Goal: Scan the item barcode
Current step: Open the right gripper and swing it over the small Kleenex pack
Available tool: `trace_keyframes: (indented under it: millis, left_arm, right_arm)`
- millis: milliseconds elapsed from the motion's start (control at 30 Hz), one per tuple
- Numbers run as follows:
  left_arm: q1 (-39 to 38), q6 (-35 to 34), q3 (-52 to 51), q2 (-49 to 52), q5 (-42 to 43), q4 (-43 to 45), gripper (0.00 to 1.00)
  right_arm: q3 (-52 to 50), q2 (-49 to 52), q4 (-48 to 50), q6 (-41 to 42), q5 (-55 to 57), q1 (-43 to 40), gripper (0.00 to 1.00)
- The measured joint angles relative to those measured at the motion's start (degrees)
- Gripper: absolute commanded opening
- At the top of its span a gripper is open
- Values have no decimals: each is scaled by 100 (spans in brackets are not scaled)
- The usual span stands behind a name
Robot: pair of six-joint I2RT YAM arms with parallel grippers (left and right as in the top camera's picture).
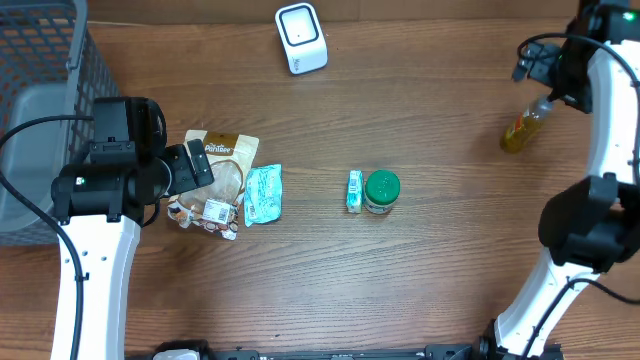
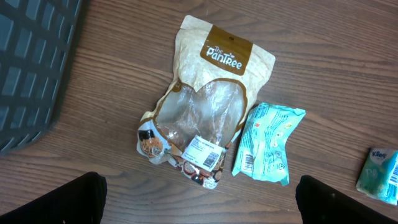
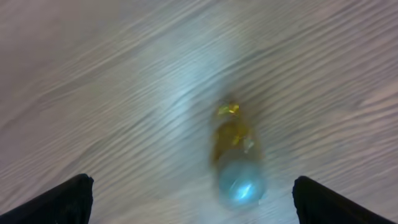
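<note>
The white barcode scanner (image 1: 300,38) stands at the back of the table. A brown Pantree pouch (image 2: 211,93) lies flat, its white barcode label (image 2: 204,151) facing up. A teal packet (image 2: 268,143) lies right of it. My left gripper (image 2: 202,205) hovers open high above both, touching neither. A bottle of yellow liquid (image 3: 233,140) shows blurred under my right gripper (image 3: 193,199), which is open, its fingers well apart from the bottle. In the overhead view the bottle (image 1: 525,127) is at the far right, tilted.
A grey mesh basket (image 1: 40,110) fills the left edge. A green-lidded jar (image 1: 381,191) and a small tissue pack (image 1: 354,190) sit mid-table, and the tissue pack (image 2: 378,175) also shows at the left wrist view's right edge.
</note>
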Motion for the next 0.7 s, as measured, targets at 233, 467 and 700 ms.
trace_keyframes:
  millis: [233,467,700]
  left_arm:
    - [0,0,0,0,0,0,100]
    - [0,0,0,0,0,0,100]
    - [0,0,0,0,0,2,100]
  right_arm:
    - [98,-221,-415,0,-721,369,100]
    - [83,-221,-540,-2,-866,1537,100]
    - [-483,-221,-264,138,-901,2706,100]
